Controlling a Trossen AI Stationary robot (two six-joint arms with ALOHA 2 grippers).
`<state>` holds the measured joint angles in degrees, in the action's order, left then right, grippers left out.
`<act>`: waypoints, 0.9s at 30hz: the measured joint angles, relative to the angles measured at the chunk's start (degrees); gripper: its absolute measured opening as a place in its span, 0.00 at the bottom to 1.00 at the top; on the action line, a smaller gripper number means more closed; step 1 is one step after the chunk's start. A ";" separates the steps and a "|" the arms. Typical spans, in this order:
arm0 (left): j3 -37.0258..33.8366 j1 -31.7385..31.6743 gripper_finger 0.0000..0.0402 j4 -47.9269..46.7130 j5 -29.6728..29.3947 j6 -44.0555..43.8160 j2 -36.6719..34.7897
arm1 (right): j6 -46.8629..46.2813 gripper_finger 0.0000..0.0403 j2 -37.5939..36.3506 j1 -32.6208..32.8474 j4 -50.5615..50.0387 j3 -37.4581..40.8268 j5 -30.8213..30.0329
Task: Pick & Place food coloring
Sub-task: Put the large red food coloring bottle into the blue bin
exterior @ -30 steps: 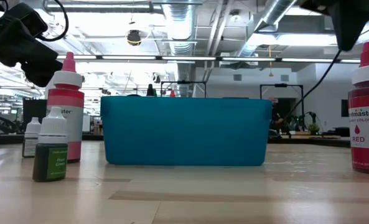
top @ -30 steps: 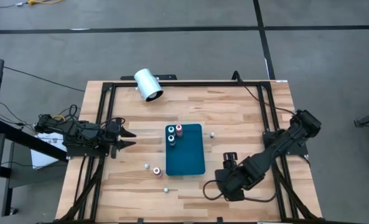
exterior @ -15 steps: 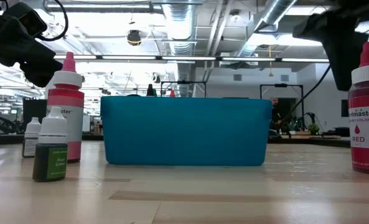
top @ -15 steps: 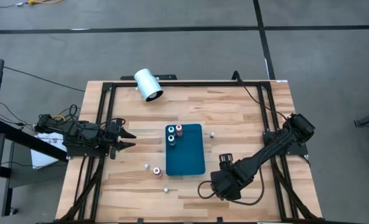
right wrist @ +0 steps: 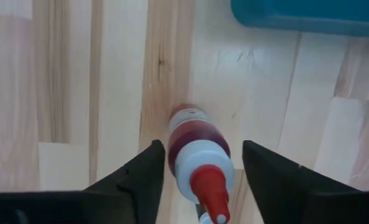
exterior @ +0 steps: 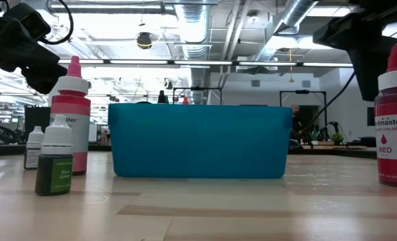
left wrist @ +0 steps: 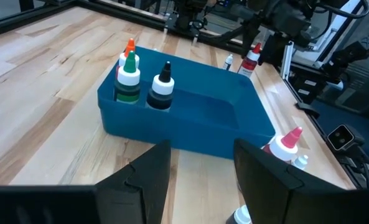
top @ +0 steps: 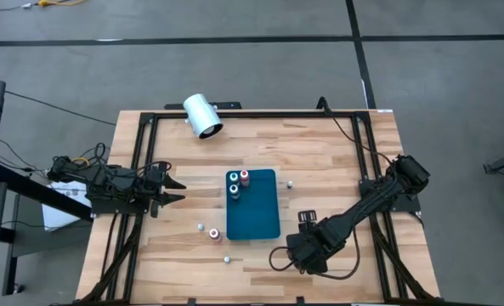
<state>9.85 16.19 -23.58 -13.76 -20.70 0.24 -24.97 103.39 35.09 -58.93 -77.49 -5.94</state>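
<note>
Three bottles (left wrist: 140,81) are counted standing in one end of the blue tray (top: 253,205), with orange, green and black tips in the left wrist view. On the desk (top: 192,161) beside the tray's left side, three more are seen in the low view: a pink-capped one (exterior: 72,114), a green one (exterior: 54,157) and a small pale one (exterior: 33,147) partly hidden behind them. A red bottle (right wrist: 196,152) stands near the tray's front right corner; in the low view it is cut off by the edge. One tiny bottle (top: 290,183) is seen just right of the tray, too small to make out. The right jaws (right wrist: 200,180) are closing around the red bottle, without touching it. The left jaws (top: 171,189) are open and empty at the desk's left side. A white cylinder (top: 202,116) lies at the far edge.
</note>
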 joint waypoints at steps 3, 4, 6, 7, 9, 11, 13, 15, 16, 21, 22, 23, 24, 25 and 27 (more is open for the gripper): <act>0.00 0.00 0.42 -0.04 -0.02 0.01 -0.01 | 0.13 0.40 0.00 0.00 -0.13 0.00 0.01; 0.00 0.00 0.42 -0.04 -0.02 0.01 -0.01 | 0.15 0.37 0.00 0.00 -0.15 0.00 -0.02; 0.00 0.01 0.42 -0.05 -0.02 0.03 -0.01 | 0.25 0.31 -0.09 0.00 -0.10 -0.11 -0.02; 0.00 0.00 0.42 -0.06 -0.02 0.03 0.00 | 0.58 0.28 -0.09 0.00 -0.16 -0.11 -0.03; 0.00 0.01 0.42 -0.06 -0.02 0.04 0.00 | 1.02 0.27 -0.09 0.00 -0.19 -0.11 -0.02; 0.00 0.02 0.42 -0.06 -0.02 0.05 -0.01 | 1.03 0.27 -0.09 0.00 -0.37 -0.11 -0.02; 0.00 0.01 0.42 -0.06 -0.03 0.05 -0.01 | 1.01 0.27 -0.09 -0.22 -0.58 -0.11 -0.02; 0.00 0.01 0.42 -0.06 -0.04 0.07 -0.01 | 1.01 0.28 -0.09 -0.54 -0.70 -0.13 0.03; 0.00 0.00 0.42 -0.06 -0.04 0.07 0.00 | 1.01 0.29 -0.05 -0.74 -1.20 -0.33 0.01; 0.00 0.00 0.42 -0.08 -0.04 0.10 0.00 | 2.59 0.28 0.04 -2.37 -5.36 -2.72 0.01; 0.00 0.02 0.42 -0.08 -0.04 0.10 -0.01 | 3.30 0.27 0.04 -2.69 -6.73 -3.46 0.01; 0.00 0.02 0.42 -0.08 -0.04 0.10 -0.01 | 4.13 0.26 0.04 -2.97 -8.14 -4.36 0.00; 0.00 0.00 0.42 -0.08 -0.05 0.11 0.00 | 4.88 0.26 0.04 -3.28 -9.32 -5.46 -0.01; 0.00 0.00 0.42 -0.09 -0.05 0.12 -0.01 | 5.65 0.26 0.04 -3.61 -10.21 -6.56 0.03; 0.00 0.00 0.42 -0.11 -0.07 0.12 -0.01 | 6.86 0.27 0.04 -4.26 -12.75 -8.86 0.01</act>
<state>9.85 16.19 -23.68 -13.82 -20.58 0.23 -18.11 103.44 30.84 -71.69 -86.35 -5.93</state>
